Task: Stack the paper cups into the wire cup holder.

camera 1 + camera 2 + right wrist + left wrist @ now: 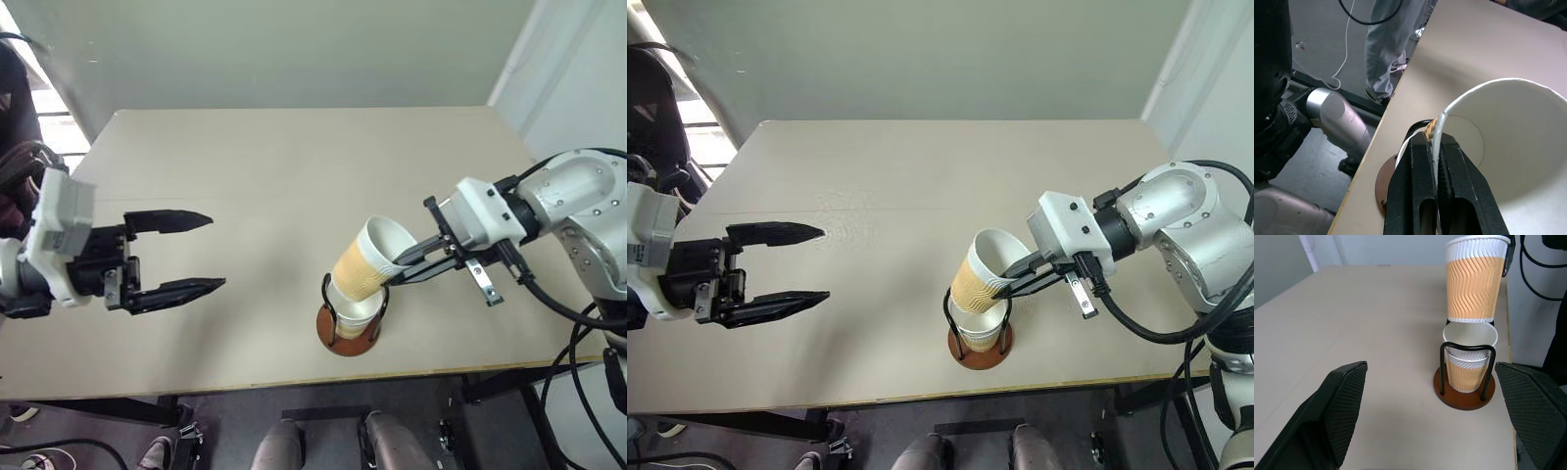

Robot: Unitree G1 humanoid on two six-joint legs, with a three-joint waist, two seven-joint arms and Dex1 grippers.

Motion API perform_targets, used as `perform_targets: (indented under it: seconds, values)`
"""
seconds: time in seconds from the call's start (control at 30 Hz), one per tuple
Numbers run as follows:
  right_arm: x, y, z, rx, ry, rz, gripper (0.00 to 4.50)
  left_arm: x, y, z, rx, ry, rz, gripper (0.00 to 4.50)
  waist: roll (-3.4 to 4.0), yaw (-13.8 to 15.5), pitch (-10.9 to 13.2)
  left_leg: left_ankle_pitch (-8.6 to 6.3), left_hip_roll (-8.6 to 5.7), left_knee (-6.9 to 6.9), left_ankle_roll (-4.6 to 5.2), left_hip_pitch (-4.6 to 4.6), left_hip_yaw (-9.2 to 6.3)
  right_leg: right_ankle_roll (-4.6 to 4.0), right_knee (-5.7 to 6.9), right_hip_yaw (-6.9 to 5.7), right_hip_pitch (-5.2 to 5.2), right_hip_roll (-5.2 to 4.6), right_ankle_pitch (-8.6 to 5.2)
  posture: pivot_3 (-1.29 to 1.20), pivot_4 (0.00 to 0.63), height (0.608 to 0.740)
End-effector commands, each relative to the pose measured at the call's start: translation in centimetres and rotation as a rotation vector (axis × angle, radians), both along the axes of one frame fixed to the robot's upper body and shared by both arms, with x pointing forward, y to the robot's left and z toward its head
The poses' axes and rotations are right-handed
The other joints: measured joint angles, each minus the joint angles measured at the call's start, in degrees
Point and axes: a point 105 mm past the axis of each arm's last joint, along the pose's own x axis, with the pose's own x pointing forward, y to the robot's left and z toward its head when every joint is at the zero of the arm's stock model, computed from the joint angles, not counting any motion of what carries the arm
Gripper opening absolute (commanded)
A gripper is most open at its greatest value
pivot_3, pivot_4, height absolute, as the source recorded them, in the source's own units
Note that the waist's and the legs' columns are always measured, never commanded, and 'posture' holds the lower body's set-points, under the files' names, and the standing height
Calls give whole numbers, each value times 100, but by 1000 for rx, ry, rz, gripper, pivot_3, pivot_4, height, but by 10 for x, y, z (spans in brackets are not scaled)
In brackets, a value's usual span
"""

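Left wrist view: tan ribbed paper cup (1472,279) hangs just above the cups (1469,360) seated in the black-wire, brown-based cup holder (1464,394). Right gripper (404,264) pinches its white rim wall (one finger inside), leaving the base free for nesting. Left gripper (176,253) gapes wide, empty, well apart.

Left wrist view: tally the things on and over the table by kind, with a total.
Tan-yellow ribbed paper cups: 3, one held cup above two seated cups
Black wire cup holder on a reddish-brown disc base: 1
Beige table: 1
Total: 5
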Motion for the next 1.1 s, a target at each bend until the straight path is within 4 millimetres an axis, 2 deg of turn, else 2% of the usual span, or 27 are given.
perform_targets:
  seconds: [0.03, 0.77, 0.9, 1.1]
  values:
    - [-3, 2, -3, -15, -28, 22, 37, -4, -1, 8, 24, -41, 4, 4500, -1, 0, -1, 0, 1, 0, 0, 0, 0, 0, 0, 0, 0, 1, 0, 0, 150, 740]
    - [4, -1, -17, -62, -50, 8, 37, -3, 0, 7, 40, -43, 17, 4500, -2, 0, -1, -1, 5, 1, 0, 0, 1, 0, 3, -1, 1, 2, 1, 0, 150, 740]
    - [3, -1, -17, -63, -52, 15, 958, -3, 0, 7, 41, -45, 17, 4500, -2, 0, -1, -1, 5, 1, 0, 0, 1, 0, 3, -1, 1, 2, 1, 0, 150, 740]
    - [2, 0, -17, -60, -51, 21, 3099, -4, 0, 7, 40, -45, 14, 4500, -2, 0, -1, -1, 5, 1, 0, 0, 1, 0, 3, -1, 0, 2, 1, 0, 150, 740]
